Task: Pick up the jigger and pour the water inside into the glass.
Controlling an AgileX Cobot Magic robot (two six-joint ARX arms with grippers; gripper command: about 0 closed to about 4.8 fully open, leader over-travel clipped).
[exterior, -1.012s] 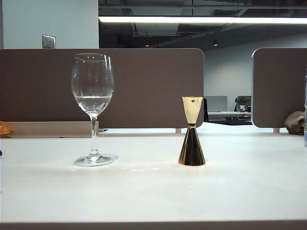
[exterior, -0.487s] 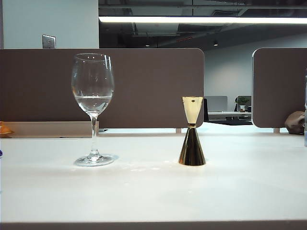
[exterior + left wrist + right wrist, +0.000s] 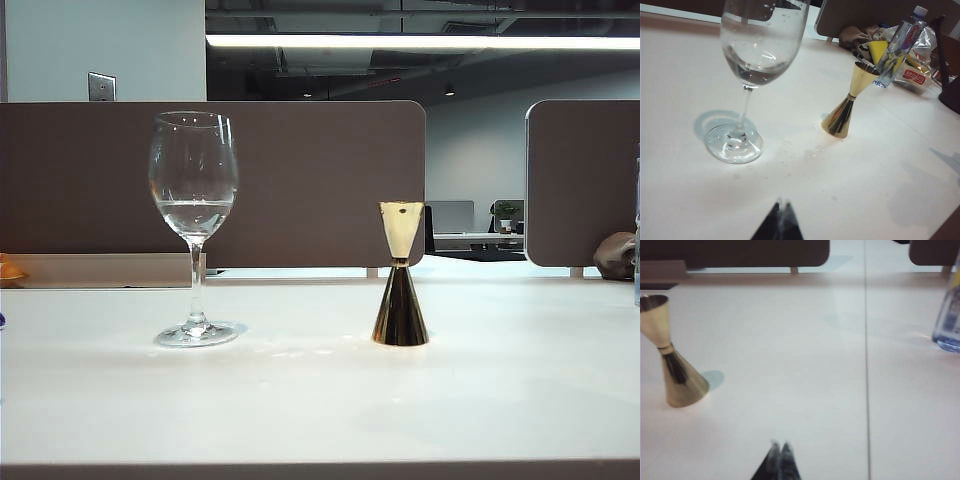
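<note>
Exterior view is showing the jigger (image 3: 400,275) standing upright on the white table (image 3: 320,400), well apart from the glass (image 3: 194,228) at its 9 o'clock; neither gripper is appearing here. The water (image 3: 195,212) is sitting as a shallow layer low in the glass bowl. The left gripper (image 3: 779,220) is hovering with fingertips pressed together, holding nothing. The right gripper (image 3: 779,460) is likewise closed and empty; its blurred tips are probably hanging above the table.
</note>
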